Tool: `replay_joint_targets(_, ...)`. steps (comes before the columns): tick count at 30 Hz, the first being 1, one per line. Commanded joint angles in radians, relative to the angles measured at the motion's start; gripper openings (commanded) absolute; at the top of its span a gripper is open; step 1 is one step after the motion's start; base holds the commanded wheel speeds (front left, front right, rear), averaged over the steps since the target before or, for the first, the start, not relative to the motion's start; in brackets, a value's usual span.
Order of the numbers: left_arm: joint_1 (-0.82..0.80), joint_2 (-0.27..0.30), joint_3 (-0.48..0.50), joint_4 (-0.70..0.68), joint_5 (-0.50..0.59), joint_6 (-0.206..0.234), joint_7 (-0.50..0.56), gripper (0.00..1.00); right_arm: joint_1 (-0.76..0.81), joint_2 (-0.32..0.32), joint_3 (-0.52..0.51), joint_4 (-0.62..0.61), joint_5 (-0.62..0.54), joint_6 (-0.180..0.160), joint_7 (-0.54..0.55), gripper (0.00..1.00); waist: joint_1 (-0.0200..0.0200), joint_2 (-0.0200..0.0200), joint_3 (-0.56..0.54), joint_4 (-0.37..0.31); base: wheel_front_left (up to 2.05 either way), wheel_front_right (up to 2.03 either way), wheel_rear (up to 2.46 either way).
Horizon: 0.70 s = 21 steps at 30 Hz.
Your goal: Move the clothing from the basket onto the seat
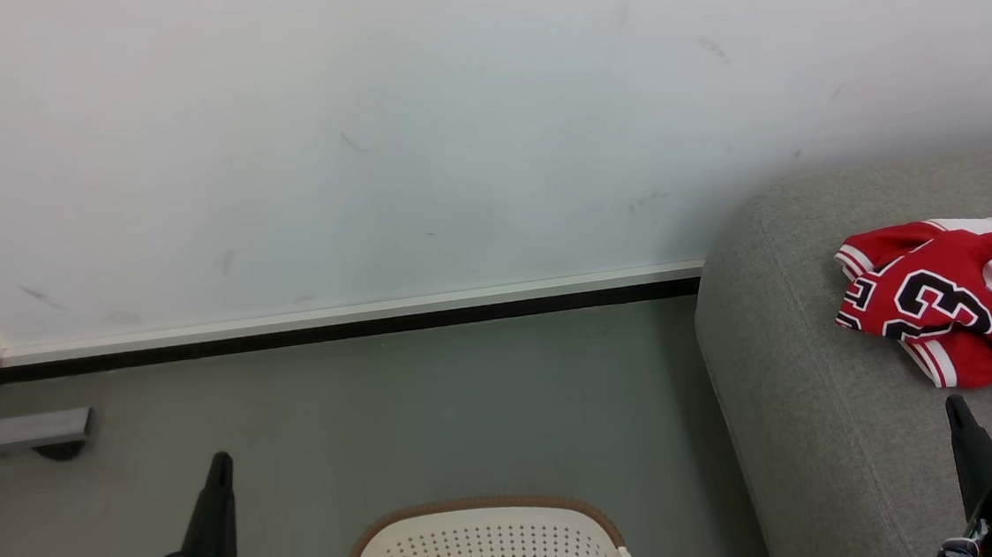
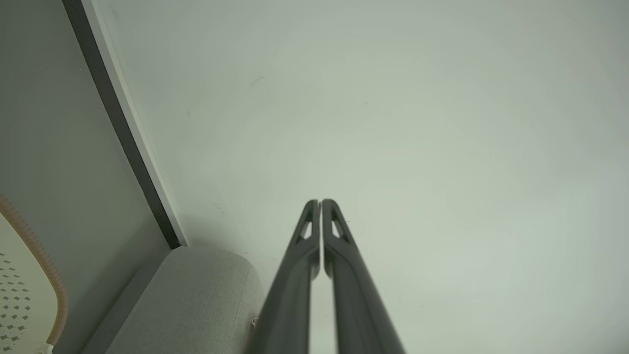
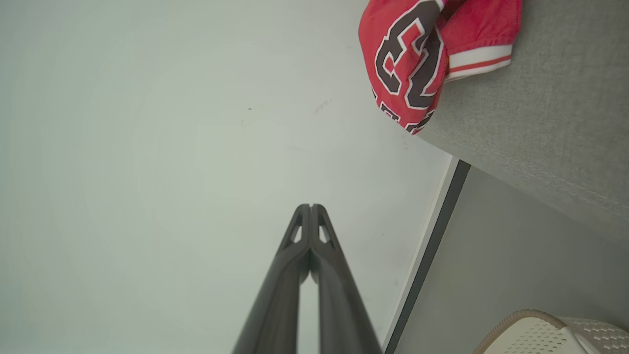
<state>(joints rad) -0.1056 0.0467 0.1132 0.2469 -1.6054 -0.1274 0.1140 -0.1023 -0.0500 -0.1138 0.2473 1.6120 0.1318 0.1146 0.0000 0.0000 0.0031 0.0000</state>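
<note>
1 clothing heap atop seat, well apart frm basket on floor.

A scuffed white wall meets grey floor along a pale-and-black baseboard.

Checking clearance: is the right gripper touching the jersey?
Apart. Right wrist view: the right gripper is shut and empty; bare wall shows between it and the jersey on the sofa.
</note>
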Motion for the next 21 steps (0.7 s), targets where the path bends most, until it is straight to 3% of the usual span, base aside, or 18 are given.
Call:
replay_joint_targets(1,-0.007,0.007,0.002,-0.003,-0.014,-0.007,0.004,0.0,-0.012,0.0,-0.005,-0.005,0.0,-0.002,0.004,0.0,0.0,0.0,0.0,0.0,0.0,0.0,0.0)
replay_joint_targets(21,-0.007,0.007,0.001,-0.004,-0.014,-0.007,0.004,0.0,-0.012,0.0,-0.005,-0.005,0.0,-0.002,0.004,0.0,0.0,0.0,0.0,0.0,0.0,0.0,0.0)
